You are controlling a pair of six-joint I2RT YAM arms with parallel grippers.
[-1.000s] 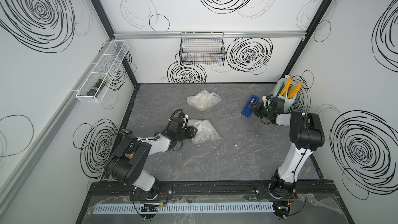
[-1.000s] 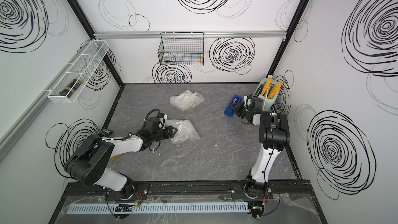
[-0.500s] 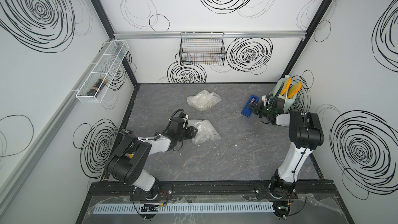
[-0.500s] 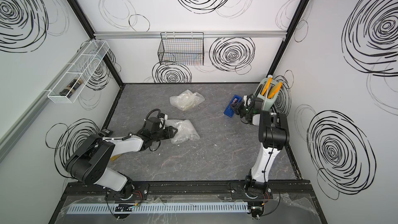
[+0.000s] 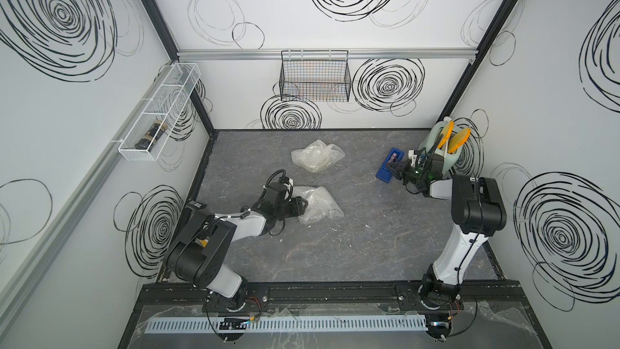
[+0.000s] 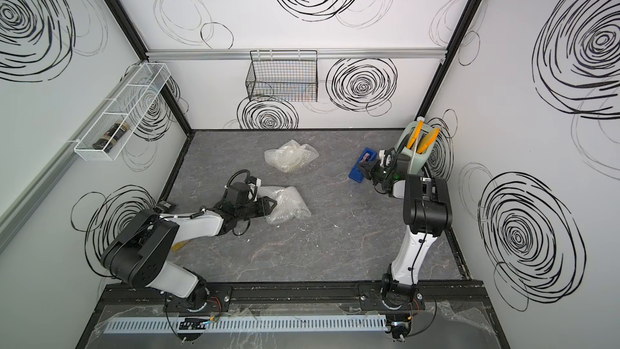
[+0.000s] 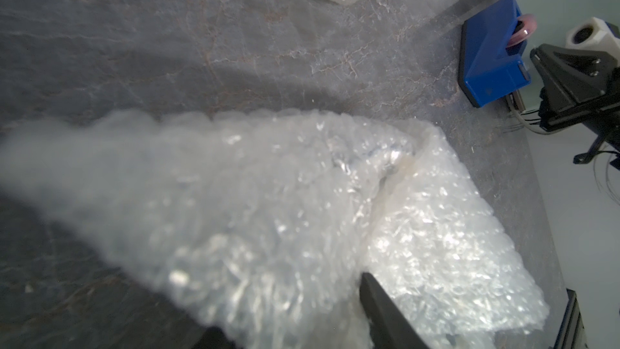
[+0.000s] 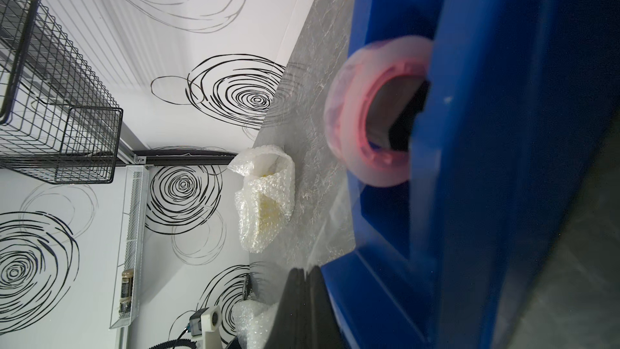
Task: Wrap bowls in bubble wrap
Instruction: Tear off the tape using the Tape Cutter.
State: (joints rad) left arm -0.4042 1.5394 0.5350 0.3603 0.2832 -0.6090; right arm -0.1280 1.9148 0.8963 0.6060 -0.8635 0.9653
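Two crumpled bundles of bubble wrap lie on the grey floor in both top views. The far bundle (image 5: pixel 317 160) (image 6: pixel 290 160) shows a cream-yellow bowl (image 8: pixel 265 209) through the film. My left gripper (image 5: pixel 303 204) (image 7: pixel 292 307) is half open at the near bundle (image 5: pixel 318 208) (image 6: pixel 288 208), with film bunched between its fingers (image 7: pixel 379 303). No bowl shows inside that bundle. My right gripper (image 5: pixel 389 166) (image 8: pixel 303 270) is shut at the blue tape dispenser (image 5: pixel 384 174) (image 8: pixel 503 162). A clear strip of tape runs from the roll (image 8: pixel 349 122) to its fingertips.
A pale green holder with orange utensils (image 5: pixel 443 149) stands in the far right corner behind the right arm. A black wire basket (image 5: pixel 315 78) hangs on the back wall. A white wire shelf (image 5: pixel 161 112) with a dark jar is on the left wall.
My right gripper has closed its jaws at the tape dispenser. The left arm and both bundles have not moved.
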